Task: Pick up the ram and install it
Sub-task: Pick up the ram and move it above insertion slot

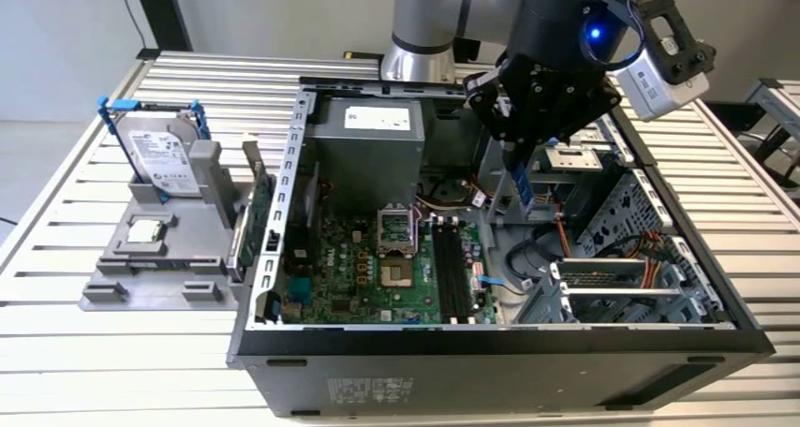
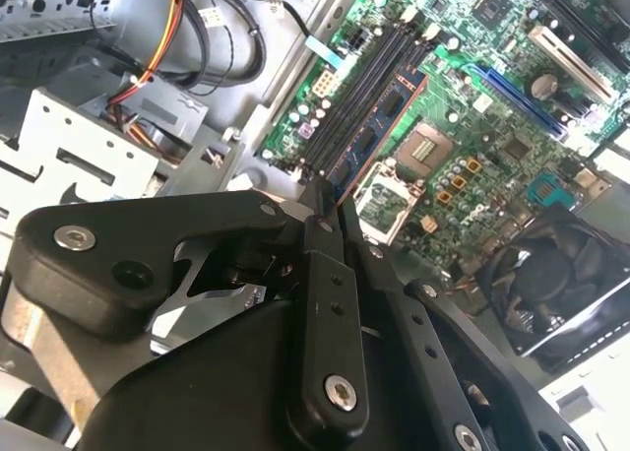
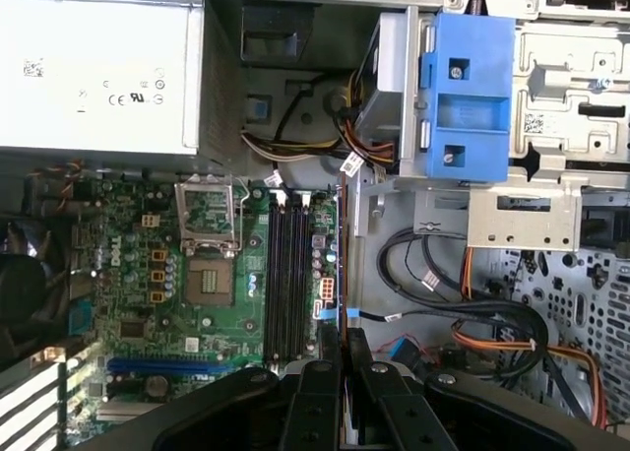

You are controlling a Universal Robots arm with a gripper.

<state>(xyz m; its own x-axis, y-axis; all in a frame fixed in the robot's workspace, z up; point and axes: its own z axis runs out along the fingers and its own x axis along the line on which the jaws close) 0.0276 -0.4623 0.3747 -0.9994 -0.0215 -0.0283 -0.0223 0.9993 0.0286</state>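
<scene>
Claw (image 1: 527, 144) is closed down to board thickness on the ram (image 1: 524, 185). The fingers look to pinch one end, and the rest of the stick hangs straight down out of the tips. In the second wrist view the ram (image 2: 386, 124) runs out ahead of the claw (image 2: 325, 193) as a dark blue strip with chips on its face. In the first wrist view the ram (image 3: 343, 254) is edge-on, a thin line ahead of the claw (image 3: 343, 338).

Claw sits above the open case (image 1: 500, 338), with the stick in free air, not seated. Memory slots (image 1: 456, 272) lie below the claw and off to one side, apart from the stick's far end.

Handling, my read:
- It is light, thin and stiff lengthwise, but it won't tolerate twist or side load.
- The contact edge and chips are fragile.
- The faces are smooth, so it could slip under seating force.
- Best hold is bare board near an end, clear of the contacts.
- An end grip makes a long lever, so any misalignment grows at the far end.
</scene>
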